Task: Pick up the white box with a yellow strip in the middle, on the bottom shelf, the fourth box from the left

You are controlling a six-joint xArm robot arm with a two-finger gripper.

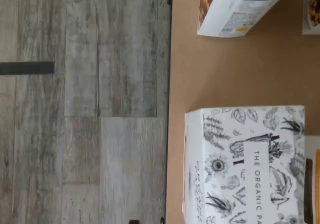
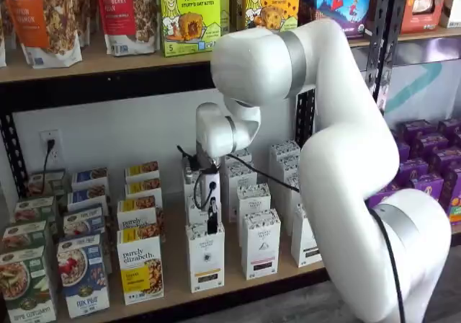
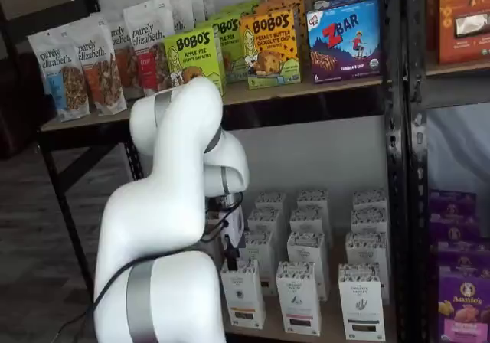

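Note:
The white box [image 2: 205, 257] stands at the front of the bottom shelf [image 2: 173, 295], with a dark speckled top band and a yellow-and-black strip low on its front. It also shows in a shelf view [image 3: 243, 292]. My gripper [image 2: 212, 218] hangs just above its top, with the black fingers pointing down. They show side-on with no plain gap, but they are open. The gripper also shows in a shelf view [image 3: 230, 253], partly behind my arm. In the wrist view a white carton top with plant drawings [image 1: 245, 164] sits on the tan board [image 1: 225, 74] near its front edge.
Like white cartons with dark strips [image 2: 261, 244] stand in rows right of and behind the box. A "purely elizabeth" box [image 2: 140, 269] stands close on its left and also shows in the wrist view [image 1: 235, 9]. Purple boxes [image 2: 425, 171] fill the far right. The grey plank floor [image 1: 85, 109] lies beyond the shelf edge.

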